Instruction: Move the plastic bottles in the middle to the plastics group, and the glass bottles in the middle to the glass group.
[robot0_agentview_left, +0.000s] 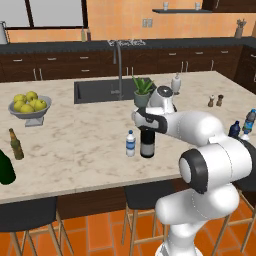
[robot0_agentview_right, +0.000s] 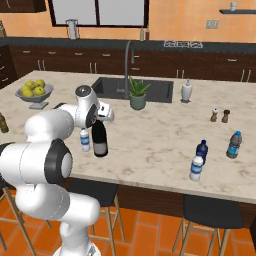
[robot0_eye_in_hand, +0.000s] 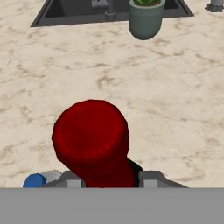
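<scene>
1. Hand view: the gripper (robot0_eye_in_hand: 109, 178) sits low around the red neck top of the wine bottle (robot0_eye_in_hand: 92, 140); its two fingers (robot0_eye_in_hand: 70, 178) press against either side of the neck, so the jaws are clamped on the wine bottle.
2. Left base view: one wine bottle (robot0_agentview_left: 147, 144), dark with a grey-white label, stands upright on the marble counter (robot0_agentview_left: 85, 135), near the front edge, in the middle of the island.
3. One small clear plastic bottle (robot0_agentview_left: 130, 143) with a blue cap stands just beside the wine bottle, on its left.
4. Right base view: three more small bottles stand far to the right: one dark blue bottle (robot0_agentview_right: 201, 150), one clear bottle (robot0_agentview_right: 196, 168) in front of it, and one blue-capped, blue-labelled bottle (robot0_agentview_right: 233, 144) further right.
5. Left base view: at the counter's left end stand one slim brown beer bottle (robot0_agentview_left: 16, 144) and one big dark green bottle (robot0_agentview_left: 5, 168).
6. One bowl of lemons (robot0_agentview_left: 29, 107), one potted plant (robot0_agentview_left: 142, 92), one sink (robot0_agentview_left: 95, 91) and two shakers (robot0_agentview_left: 215, 100) are also on the island.
</scene>
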